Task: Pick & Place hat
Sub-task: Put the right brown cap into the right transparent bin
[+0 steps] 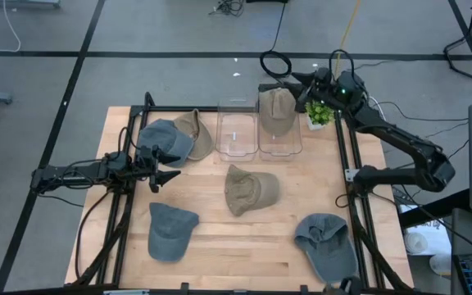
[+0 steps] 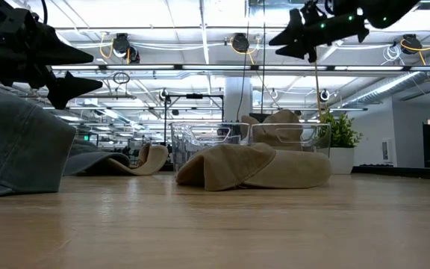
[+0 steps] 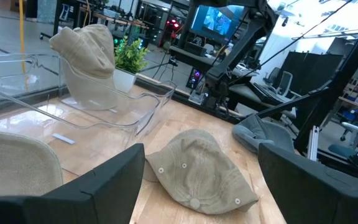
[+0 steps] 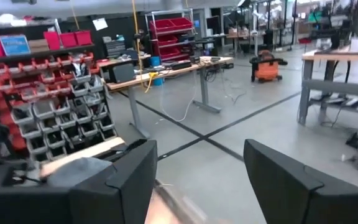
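Note:
A tan hat point(image 1: 276, 110) sits in the right-hand one of two clear bins point(image 1: 279, 144) at the table's far side; the left wrist view shows this hat point(image 3: 87, 46) too. Another tan hat point(image 1: 249, 189) lies at the table's middle. My right gripper point(image 1: 298, 81) is open and holds nothing. It hangs high above the table's far edge, just right of the bin with the hat. My left gripper point(image 1: 169, 165) is open and holds nothing. It rests level at the table's left, pointing toward the middle tan hat point(image 3: 197, 168).
A blue hat point(image 1: 165, 141) and a tan hat point(image 1: 196, 131) lie at the far left. Another blue hat point(image 1: 170, 230) lies near left and a grey-blue one point(image 1: 328, 244) near right. A potted plant point(image 1: 319, 113) stands right of the bins. The left bin point(image 1: 237, 133) holds no hat.

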### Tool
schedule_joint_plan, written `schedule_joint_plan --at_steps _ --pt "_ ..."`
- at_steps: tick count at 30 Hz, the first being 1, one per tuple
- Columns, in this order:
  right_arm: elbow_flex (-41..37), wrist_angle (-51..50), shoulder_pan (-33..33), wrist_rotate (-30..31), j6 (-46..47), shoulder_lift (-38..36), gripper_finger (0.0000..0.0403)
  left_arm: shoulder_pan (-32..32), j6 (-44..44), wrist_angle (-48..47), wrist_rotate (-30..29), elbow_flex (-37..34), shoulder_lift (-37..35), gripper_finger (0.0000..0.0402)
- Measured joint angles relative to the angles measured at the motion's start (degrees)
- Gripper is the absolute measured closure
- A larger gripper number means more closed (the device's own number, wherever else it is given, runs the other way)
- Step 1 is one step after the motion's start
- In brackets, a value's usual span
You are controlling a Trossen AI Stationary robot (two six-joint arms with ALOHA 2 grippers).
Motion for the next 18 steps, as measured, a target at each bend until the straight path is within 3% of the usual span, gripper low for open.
schedule_joint_plan --at_steps 18 --pt "0.0 -8.2 25.3 24.6 10.3 -6.2 0.0172 0.0 0.0 0.0 0.0 0.0 0.0 0.0078"
